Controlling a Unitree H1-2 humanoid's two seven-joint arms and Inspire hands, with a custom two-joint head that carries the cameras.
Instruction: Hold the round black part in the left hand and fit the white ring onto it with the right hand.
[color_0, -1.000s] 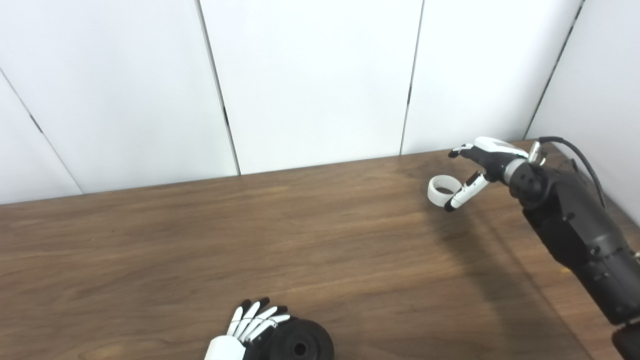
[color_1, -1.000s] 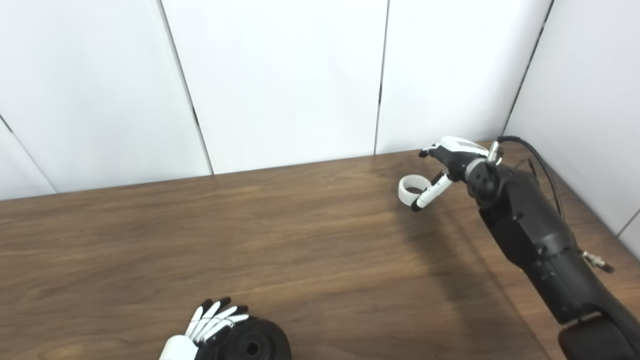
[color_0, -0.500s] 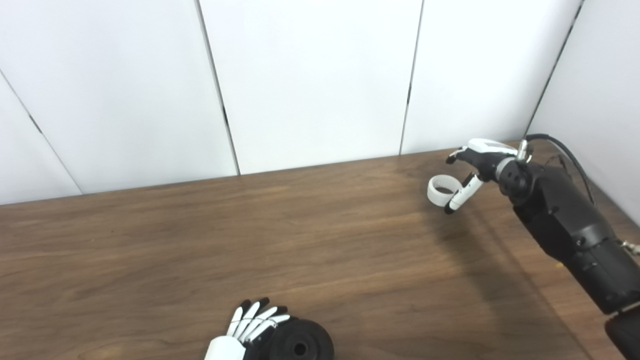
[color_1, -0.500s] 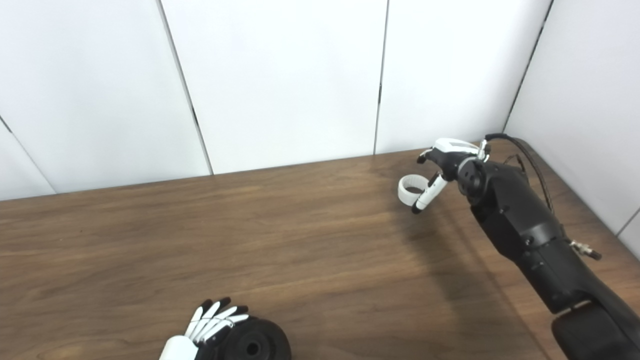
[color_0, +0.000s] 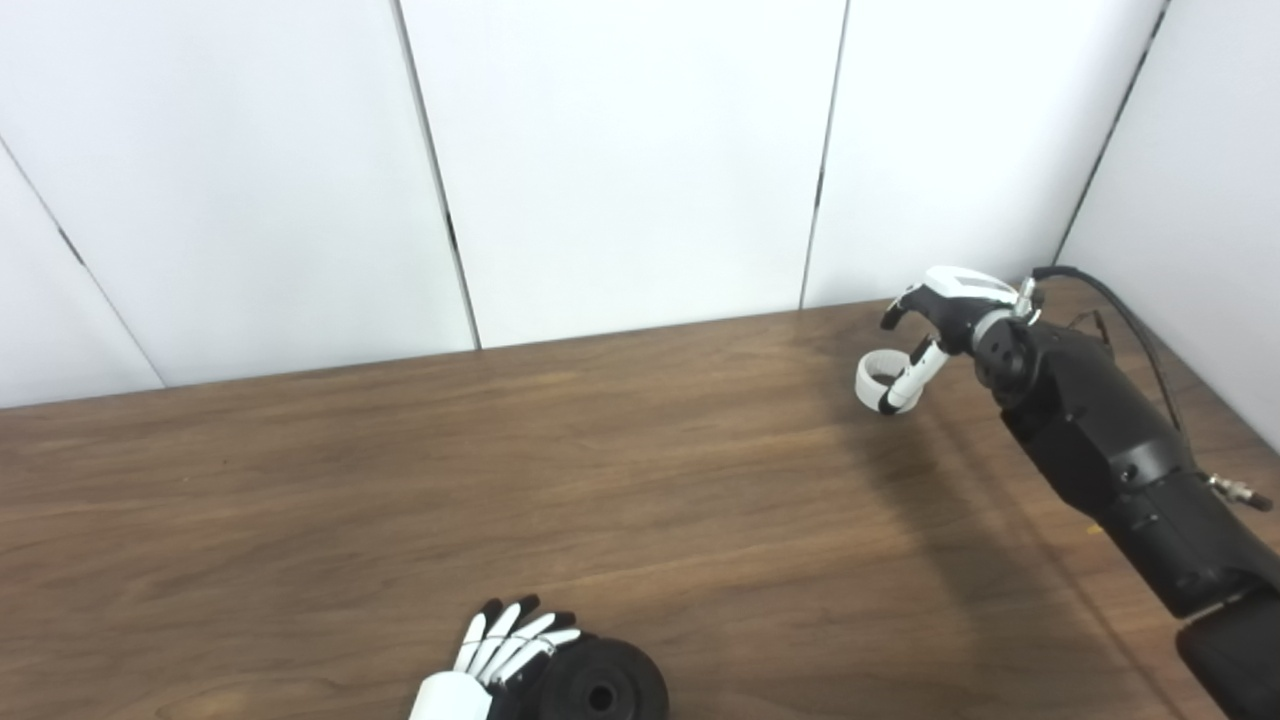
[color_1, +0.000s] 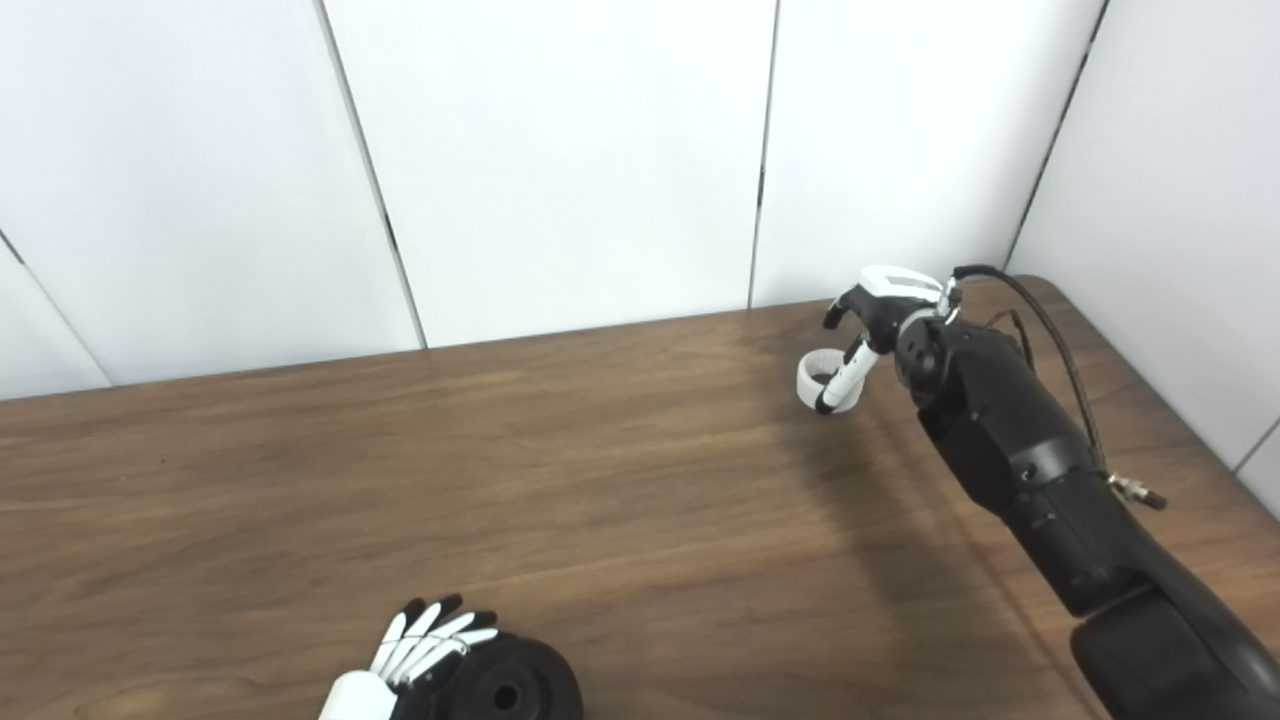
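The round black part (color_0: 607, 684) lies flat on the wooden table (color_0: 600, 470) at the near edge, its centre hole facing up. My left hand (color_0: 497, 655) rests against the part's left side with its fingers spread and straight, not wrapped around it. The white ring (color_0: 871, 378) lies on the table at the far right. My right hand (color_0: 935, 315) hovers over the ring, open, with its fingers arched above the far side. Its thumb crosses the ring's right rim. The ring is not lifted.
White wall panels (color_0: 620, 160) stand right behind the table's far edge, and a side wall (color_0: 1200, 180) closes in on the right. A black cable (color_1: 1040, 320) loops off the right forearm near the table's rounded far-right corner.
My right hand has slid left and farther over the white ring, so the thumb now overlaps its rim. The ring, the black part and my left hand have stayed put.
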